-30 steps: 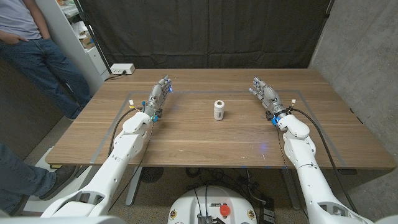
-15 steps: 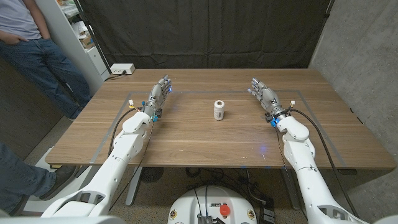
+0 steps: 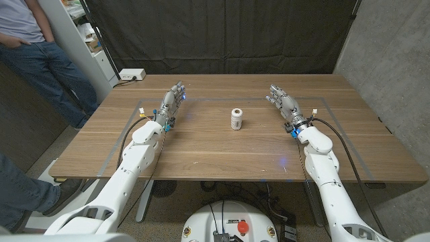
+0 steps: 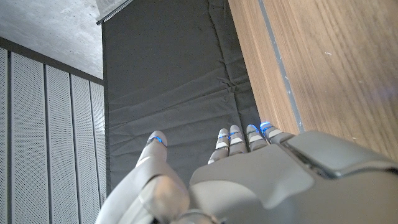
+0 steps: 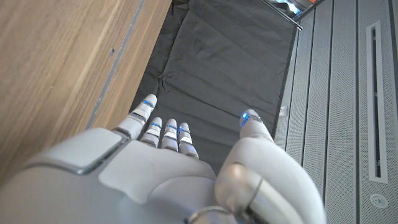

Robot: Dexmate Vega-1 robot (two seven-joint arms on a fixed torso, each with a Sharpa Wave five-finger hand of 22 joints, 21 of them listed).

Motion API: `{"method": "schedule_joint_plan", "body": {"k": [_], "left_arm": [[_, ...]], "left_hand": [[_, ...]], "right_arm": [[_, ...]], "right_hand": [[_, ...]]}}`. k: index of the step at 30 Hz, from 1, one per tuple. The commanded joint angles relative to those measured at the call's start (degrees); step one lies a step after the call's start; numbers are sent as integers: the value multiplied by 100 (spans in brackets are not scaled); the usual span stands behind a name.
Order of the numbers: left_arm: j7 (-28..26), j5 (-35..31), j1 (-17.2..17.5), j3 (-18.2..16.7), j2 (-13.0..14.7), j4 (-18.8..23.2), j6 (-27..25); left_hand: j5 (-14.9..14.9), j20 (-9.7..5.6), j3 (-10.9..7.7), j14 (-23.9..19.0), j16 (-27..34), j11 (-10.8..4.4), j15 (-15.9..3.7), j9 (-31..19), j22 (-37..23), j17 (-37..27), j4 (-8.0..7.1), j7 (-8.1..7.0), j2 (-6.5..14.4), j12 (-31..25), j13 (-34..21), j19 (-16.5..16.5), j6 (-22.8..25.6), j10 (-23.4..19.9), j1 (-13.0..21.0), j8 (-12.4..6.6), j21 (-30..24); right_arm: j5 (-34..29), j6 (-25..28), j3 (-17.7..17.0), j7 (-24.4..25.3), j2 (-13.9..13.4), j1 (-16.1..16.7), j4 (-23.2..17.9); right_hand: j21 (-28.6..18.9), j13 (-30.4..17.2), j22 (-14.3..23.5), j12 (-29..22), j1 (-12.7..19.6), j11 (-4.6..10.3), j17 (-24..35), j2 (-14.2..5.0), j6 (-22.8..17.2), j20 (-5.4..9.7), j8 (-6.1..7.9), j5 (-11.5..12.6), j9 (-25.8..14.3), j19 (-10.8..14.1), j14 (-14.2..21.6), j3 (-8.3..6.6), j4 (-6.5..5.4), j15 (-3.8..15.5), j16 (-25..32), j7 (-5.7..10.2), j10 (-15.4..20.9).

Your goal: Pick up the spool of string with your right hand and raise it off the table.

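A small white spool of string (image 3: 236,119) stands upright near the middle of the wooden table (image 3: 222,151). My right hand (image 3: 285,103) is to the right of the spool and well apart from it, fingers extended and apart, holding nothing. My left hand (image 3: 172,102) is to the left of the spool, also open with fingers stretched toward the far edge. In the right wrist view the palm of my right hand (image 5: 155,174) shows with fingers straight. The left wrist view shows my left hand (image 4: 249,180) the same way.
A thin grey line (image 3: 134,121) marks a rectangle on the tabletop. A white power strip (image 3: 132,74) lies on the far left corner. A person in jeans (image 3: 47,64) stands at the left. A black curtain (image 3: 222,33) hangs behind the table.
My right hand has shifted slightly left toward the spool. The left hand and the spool have not moved.
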State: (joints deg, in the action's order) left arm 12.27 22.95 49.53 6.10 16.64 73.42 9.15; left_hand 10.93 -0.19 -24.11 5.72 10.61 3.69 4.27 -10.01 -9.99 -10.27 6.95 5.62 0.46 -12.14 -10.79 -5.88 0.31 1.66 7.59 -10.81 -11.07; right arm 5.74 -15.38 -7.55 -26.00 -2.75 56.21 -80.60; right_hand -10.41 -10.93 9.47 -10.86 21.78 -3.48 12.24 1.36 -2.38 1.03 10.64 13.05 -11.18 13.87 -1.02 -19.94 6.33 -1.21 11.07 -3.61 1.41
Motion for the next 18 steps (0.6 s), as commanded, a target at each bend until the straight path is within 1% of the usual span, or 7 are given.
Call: {"method": "schedule_joint_plan", "body": {"k": [1,7,13,18], "left_arm": [[45,8,-71,-4,-7,-113,54],[112,32,-123,-15,4,-191,70],[114,18,-156,-23,14,-200,74],[175,43,-229,-22,-5,-325,96]], "left_hand": [[-15,61,0,15,5,10,40,-22,-18,-9,25,33,10,13,-17,-21,-6,17,32,0,-6],[-18,66,4,16,6,42,30,-22,-18,-10,26,28,12,12,-17,-27,-1,13,32,0,-6],[-19,73,6,16,7,39,38,-22,-19,-10,27,25,13,13,-17,-32,-3,14,31,2,-5],[-20,76,8,18,6,29,40,-22,-19,-11,27,27,15,14,-18,-34,-6,16,31,3,-5]], "right_arm": [[-302,-236,75,128,-14,92,-143],[-345,-267,107,153,5,111,-163],[-422,-306,145,194,11,133,-190],[-465,-333,193,188,14,151,-228]], "right_hand": [[-35,-1,19,0,107,21,-10,32,38,10,30,42,0,14,-62,-23,67,15,7,-7,-27],[-31,0,19,1,143,23,-17,50,44,10,32,51,2,4,-65,-24,95,17,7,-2,-37],[-29,0,19,0,181,21,-24,72,53,6,33,62,5,-4,-70,-24,123,10,6,2,-42],[-28,1,19,-1,207,20,-30,103,72,4,30,76,7,-9,-74,-18,147,8,6,14,-48]]}}
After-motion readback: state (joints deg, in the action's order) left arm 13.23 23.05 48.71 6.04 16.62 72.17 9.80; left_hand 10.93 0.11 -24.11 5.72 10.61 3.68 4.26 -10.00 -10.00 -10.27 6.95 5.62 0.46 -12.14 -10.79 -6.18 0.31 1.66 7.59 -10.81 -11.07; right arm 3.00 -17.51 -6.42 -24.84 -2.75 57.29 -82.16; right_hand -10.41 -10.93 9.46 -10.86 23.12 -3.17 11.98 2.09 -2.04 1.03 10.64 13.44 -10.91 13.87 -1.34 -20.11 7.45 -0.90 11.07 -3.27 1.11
